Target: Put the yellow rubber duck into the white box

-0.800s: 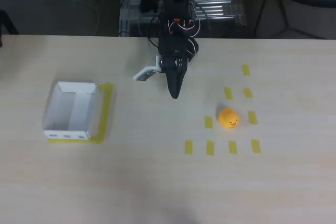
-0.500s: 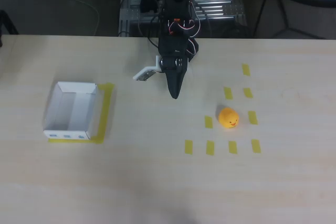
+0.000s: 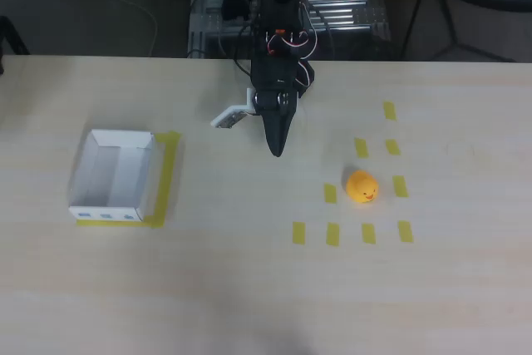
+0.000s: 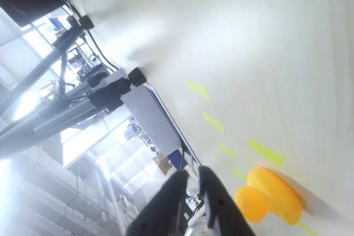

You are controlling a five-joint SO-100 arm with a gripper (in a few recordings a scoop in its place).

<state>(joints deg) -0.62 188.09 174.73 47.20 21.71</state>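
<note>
My table [image 3: 249, 288] is pale wood grain, running across the whole overhead view. On its left side lies the box [image 3: 114, 176], open side up, sitting on a yellow tape patch [image 3: 169, 174] that shows along its right and near edges. On the right side the duck [image 3: 362, 187] rests on the wood among 9 short yellow tape strips [image 3: 332, 234], touching none that I can make out. In my wrist view the duck [image 4: 274, 196] sits low right, with strips just beside it.
</note>
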